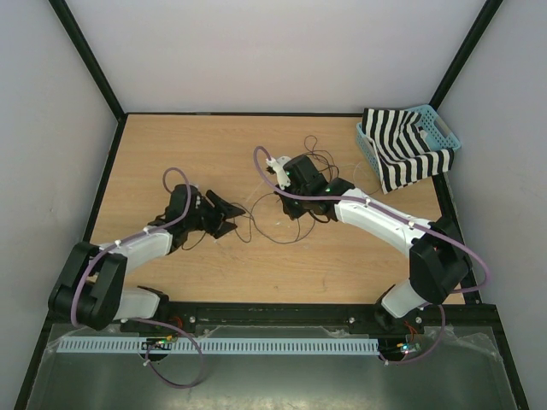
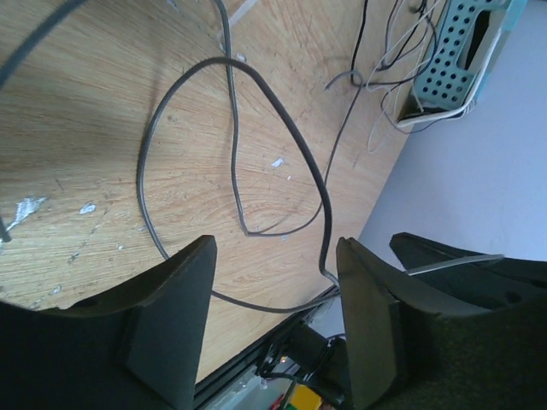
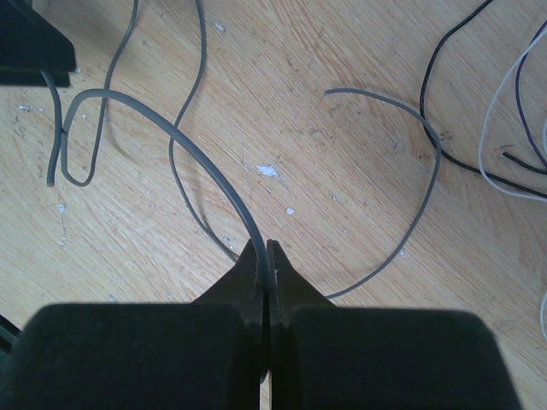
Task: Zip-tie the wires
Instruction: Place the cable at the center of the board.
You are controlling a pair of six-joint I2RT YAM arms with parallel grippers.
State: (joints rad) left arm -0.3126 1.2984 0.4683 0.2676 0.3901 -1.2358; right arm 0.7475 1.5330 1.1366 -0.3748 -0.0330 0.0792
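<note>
Right pincer (image 3: 267, 248): closed tight on one grey wire (image 3: 128, 98), which arcs away from the tips over the wooden surface (image 1: 171, 145).
Left pincer (image 2: 275, 248): jaws apart and gripping nothing; one grey loop rises off the surface by the gap.
Wires (image 1: 282, 242): several thin grey strands in loose loops mid-surface, between the two pincers, and black and white ones behind the right pincer; too tangled to count.
Zip tie (image 2: 242, 10): one whitish strip beyond the left pincer, only its end in view.
Basket (image 1: 444, 137): one, blue, at the far right corner, holding one striped cloth (image 1: 397, 149).
</note>
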